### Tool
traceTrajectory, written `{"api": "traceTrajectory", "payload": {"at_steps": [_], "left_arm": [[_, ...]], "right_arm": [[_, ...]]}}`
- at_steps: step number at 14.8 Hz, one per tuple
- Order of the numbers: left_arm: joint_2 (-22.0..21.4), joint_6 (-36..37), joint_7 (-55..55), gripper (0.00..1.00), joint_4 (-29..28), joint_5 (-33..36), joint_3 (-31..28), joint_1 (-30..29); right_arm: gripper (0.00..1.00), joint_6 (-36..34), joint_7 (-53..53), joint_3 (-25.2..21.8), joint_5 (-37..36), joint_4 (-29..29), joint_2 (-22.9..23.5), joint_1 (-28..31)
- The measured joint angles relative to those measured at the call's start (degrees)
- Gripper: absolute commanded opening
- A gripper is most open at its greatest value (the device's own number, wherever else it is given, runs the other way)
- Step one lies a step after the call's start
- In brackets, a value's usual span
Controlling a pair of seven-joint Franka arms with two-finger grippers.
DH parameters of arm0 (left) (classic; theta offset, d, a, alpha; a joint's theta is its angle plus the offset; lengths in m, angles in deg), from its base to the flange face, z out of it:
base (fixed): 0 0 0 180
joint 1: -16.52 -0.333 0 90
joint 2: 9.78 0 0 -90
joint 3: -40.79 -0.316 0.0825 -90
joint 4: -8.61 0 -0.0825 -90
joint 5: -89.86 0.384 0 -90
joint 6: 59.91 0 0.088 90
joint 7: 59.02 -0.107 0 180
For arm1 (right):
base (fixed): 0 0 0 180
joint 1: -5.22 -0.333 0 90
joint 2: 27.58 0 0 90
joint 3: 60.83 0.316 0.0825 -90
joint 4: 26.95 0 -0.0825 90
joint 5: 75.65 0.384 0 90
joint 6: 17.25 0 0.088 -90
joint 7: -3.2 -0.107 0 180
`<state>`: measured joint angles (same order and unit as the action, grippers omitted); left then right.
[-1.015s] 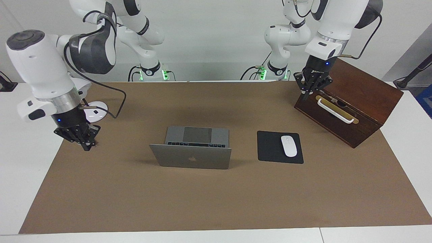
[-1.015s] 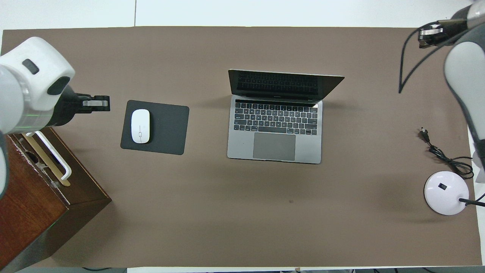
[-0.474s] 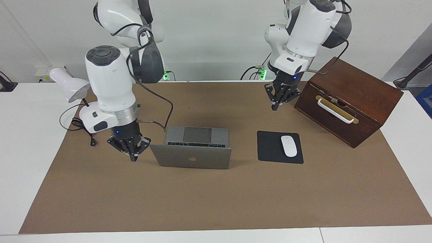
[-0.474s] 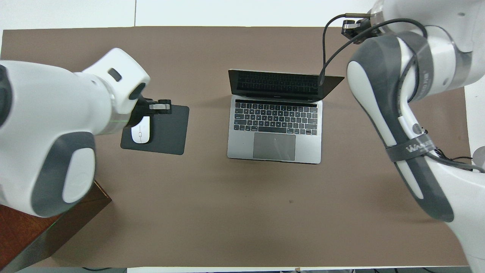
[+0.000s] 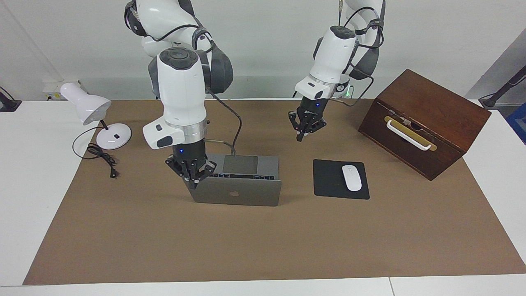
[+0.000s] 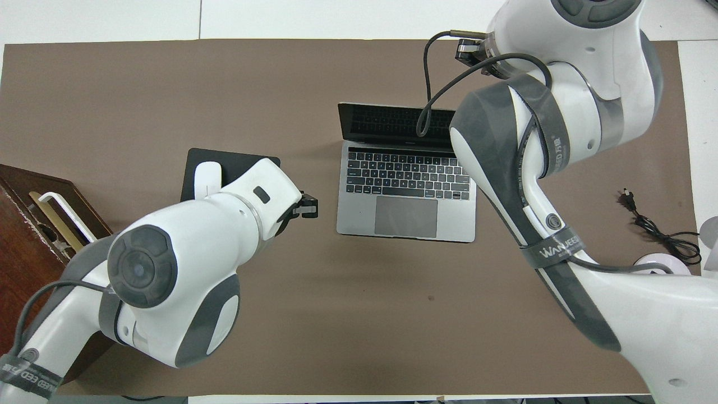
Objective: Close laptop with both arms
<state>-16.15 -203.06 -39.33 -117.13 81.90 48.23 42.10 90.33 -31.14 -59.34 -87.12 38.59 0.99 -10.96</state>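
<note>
The silver-grey laptop (image 5: 236, 192) stands open in the middle of the brown mat, its lid upright with the logo facing away from the robots. Its keyboard (image 6: 406, 179) and trackpad show in the overhead view. My right gripper (image 5: 194, 181) is shut and hangs in the air behind the lid's top corner toward the right arm's end, clear of the lid. It is in sight in the overhead view. My left gripper (image 5: 302, 132) is shut and hangs in the air over the mat beside the laptop, between it and the mouse pad (image 6: 305, 206).
A black mouse pad (image 5: 328, 181) with a white mouse (image 5: 351, 177) lies beside the laptop toward the left arm's end. A brown wooden box (image 5: 427, 123) with a white handle stands past it. A white lamp (image 5: 98, 115) and its cord (image 5: 102, 158) are at the right arm's end.
Both arms have swung in toward the laptop. The right gripper moved from the right arm's end of the mat to behind the lid's corner. The left gripper moved from near the box toward the laptop. The lid stays open.
</note>
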Motion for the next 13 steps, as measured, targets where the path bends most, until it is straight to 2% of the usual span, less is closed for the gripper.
{"api": "traceTrajectory", "payload": {"at_steps": [3,5,7,13], "left_arm": [[-1.3,-9.4,0.2,0.00,-6.5,0.0,0.0,3.2],[-1.0,-17.2,0.4,0.00,-11.0,-0.1,-0.1,5.6],[-0.4,-22.0,0.5,0.00,-13.9,-0.1,0.0,7.2],[4.9,-31.9,-1.0,0.00,-14.7,-0.1,-0.1,9.1]], "right_arm": [[0.00,0.5,2.3,-0.1,-1.4,0.0,0.3,0.4],[0.00,1.1,5.8,-0.1,-1.4,0.0,0.8,0.2],[0.00,2.4,7.7,0.1,-1.4,0.0,1.2,0.0],[0.00,5.9,12.3,0.3,-1.5,-0.1,1.9,-3.4]]}}
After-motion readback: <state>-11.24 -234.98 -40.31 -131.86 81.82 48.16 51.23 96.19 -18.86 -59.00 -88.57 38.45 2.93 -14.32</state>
